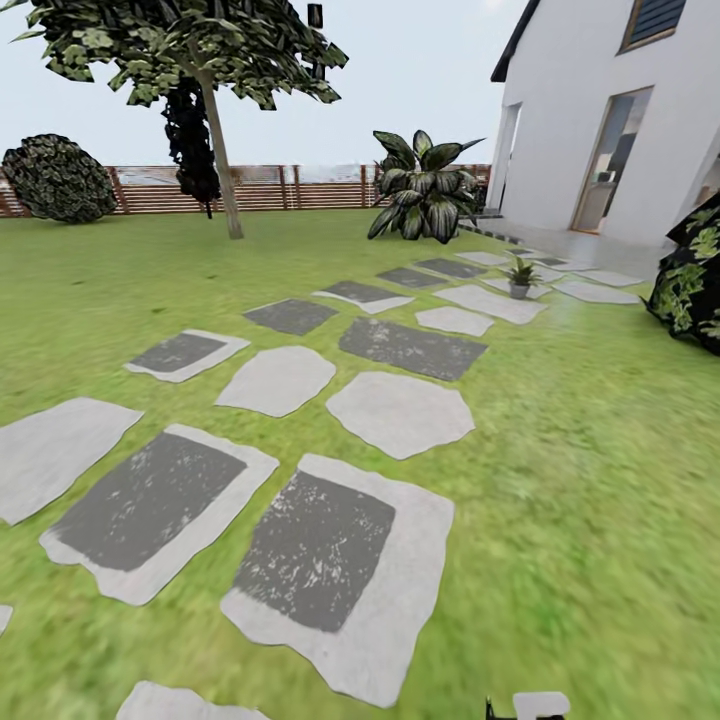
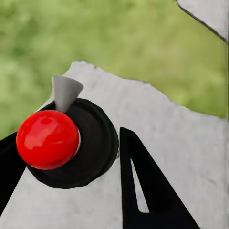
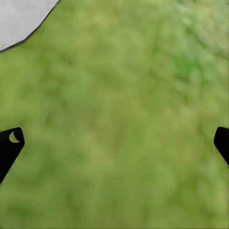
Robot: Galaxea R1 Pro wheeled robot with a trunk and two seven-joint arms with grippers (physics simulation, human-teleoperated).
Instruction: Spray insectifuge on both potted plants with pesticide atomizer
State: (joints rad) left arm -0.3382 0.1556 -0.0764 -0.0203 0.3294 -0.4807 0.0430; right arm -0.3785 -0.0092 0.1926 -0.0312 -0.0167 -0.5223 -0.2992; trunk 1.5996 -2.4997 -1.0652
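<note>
Across the lawn [image 1: 600,480] in the head view, grey stepping stones [image 1: 330,570] run from the near foreground away toward a white house [image 1: 600,120] at the far right. One potted plant [image 1: 519,277], a small rosette in a grey pot, stands on the far stones near the house. Behind it rises a big broad-leaved shrub [image 1: 425,190], and a tree [image 1: 200,70] stands at the far left in front of a brown slatted fence [image 1: 260,188]. A round bush [image 1: 57,178] sits at the far left edge by the fence, and another dark bush [image 1: 690,275] cuts in at the right edge. At the very bottom edge, right of centre, a small dark and pale piece of the robot peeks in; what part it is cannot be told.

Looking down along the left gripper [image 2: 67,176], the left wrist view shows the atomizer [image 2: 67,138] seen from above: a red round cap, a grey cone nozzle and a black round body. One black finger [image 2: 148,191] lies just beside the body on one side and the other finger presses in from the opposite edge, so the claw is closed around the atomizer. Below lies a pale stone with grass around it.

Over bare grass, the right wrist view shows the right gripper [image 3: 114,143] pointing down at the lawn. Its two black fingertips [image 3: 9,143] sit at opposite edges, spread wide apart with nothing between them. A stone corner [image 3: 19,19] shows at one corner.
</note>
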